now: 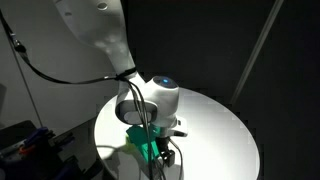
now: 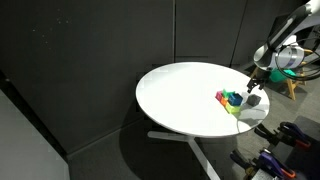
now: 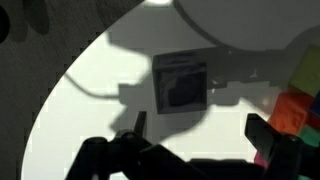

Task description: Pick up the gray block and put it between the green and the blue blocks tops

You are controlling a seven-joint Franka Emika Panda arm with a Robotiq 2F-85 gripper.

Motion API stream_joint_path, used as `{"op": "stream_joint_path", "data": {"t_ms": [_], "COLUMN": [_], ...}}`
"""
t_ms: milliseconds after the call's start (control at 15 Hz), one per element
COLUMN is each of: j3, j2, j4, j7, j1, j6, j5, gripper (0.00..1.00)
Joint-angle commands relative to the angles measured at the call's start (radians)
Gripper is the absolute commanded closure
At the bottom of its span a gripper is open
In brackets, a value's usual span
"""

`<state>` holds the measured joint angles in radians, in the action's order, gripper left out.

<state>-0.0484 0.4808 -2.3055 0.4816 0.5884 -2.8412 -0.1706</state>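
Note:
In the wrist view the gray block lies flat on the white table, a little ahead of my gripper. The jaws stand open and empty, with one dark finger on each side and the block beyond the gap, untouched. In an exterior view the gripper hangs just above the gray block near the table's edge. The green block sits in a small cluster of coloured blocks beside it. Green also shows under the arm. The blue block sits in the cluster too.
The round white table stands before dark curtains. A red-orange block and other coloured blocks sit at the wrist view's right edge, close to one finger. A yellow block lies in the cluster. The table edge curves close by.

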Motion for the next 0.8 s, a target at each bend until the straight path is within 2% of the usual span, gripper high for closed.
{"op": "stream_joint_path", "data": {"t_ms": [0,467,733], "j3": [0.059,0.109,0.115], "j2": [0.037,0.059,0.058], "j4": [0.040,0.049,0.037], "j7": [0.042,0.098,0.143], "j1": [0.069,0.147,0.162], "j6": [-0.010,-0.001,-0.007], "j5": [-0.016,0.013,0.028], "gripper": [0.00,0.00,0.00]}}
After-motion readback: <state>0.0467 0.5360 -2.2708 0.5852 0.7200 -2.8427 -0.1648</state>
